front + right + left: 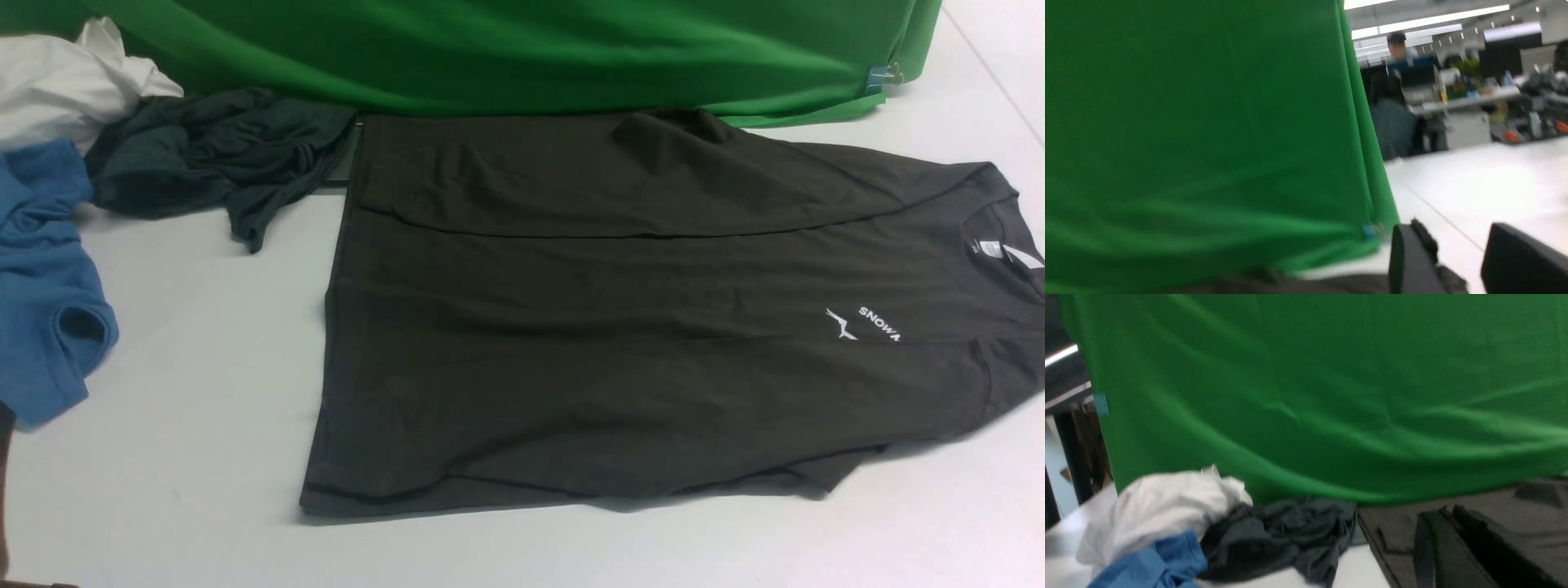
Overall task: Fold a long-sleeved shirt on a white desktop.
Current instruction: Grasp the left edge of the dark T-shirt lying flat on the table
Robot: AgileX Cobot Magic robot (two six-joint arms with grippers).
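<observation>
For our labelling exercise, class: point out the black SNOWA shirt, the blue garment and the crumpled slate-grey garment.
black SNOWA shirt (612,367), front view, middle of its body.
blue garment (41,310), front view, its middle.
slate-grey garment (212,155), front view, its bunched middle.

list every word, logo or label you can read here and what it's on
"SNOWA": white lettering beside a white bird logo on the chest of the black shirt, tilted in the front view.
White neck label of that shirt: print too small to read.
Nothing else readable.
</observation>
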